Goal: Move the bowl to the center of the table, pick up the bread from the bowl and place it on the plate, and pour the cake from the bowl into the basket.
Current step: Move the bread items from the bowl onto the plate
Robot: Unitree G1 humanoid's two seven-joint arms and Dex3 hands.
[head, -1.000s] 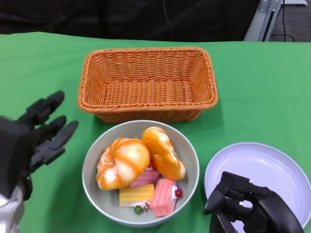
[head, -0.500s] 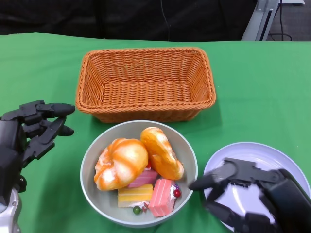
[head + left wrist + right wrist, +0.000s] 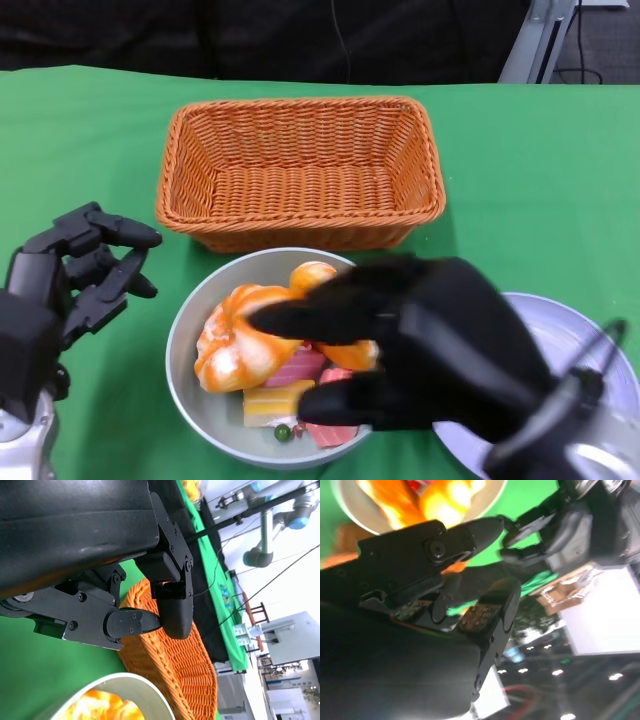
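Green cloth covers the table (image 3: 520,180), with a dark backdrop behind its far edge.

Left hand (image 3: 70,280): black, at the left edge of the head view, beside the bowl and clear of it. Fingers curled nearly shut, holding nothing. Its wrist view shows the fingertips (image 3: 175,615) before the basket's woven side, empty.

Basket (image 3: 300,170): orange wicker, rectangular, at the far centre of the table, nothing inside. Its near wall stands just behind the bowl's far rim.

Bowl (image 3: 200,400): grey, round, at the centre of the table's near side, between the left hand and the plate. Contents: one round orange-and-white glazed bread (image 3: 235,345) on the left; a second, longer orange bread (image 3: 312,275) to its right, mostly hidden by the right hand; below them a pink cake slice (image 3: 295,368), a yellow cake slice (image 3: 272,402), another pink cake piece and a small green ball (image 3: 284,433) near the front rim.

Right hand (image 3: 400,345): black, large in the head view and blurred, over the right half of the bowl. Fingers spread, one reaching across the breads, another low over the cakes; whether they touch or grip anything cannot be told.

Plate (image 3: 610,350): pale lilac, right of the bowl, largely covered by the right hand and forearm.
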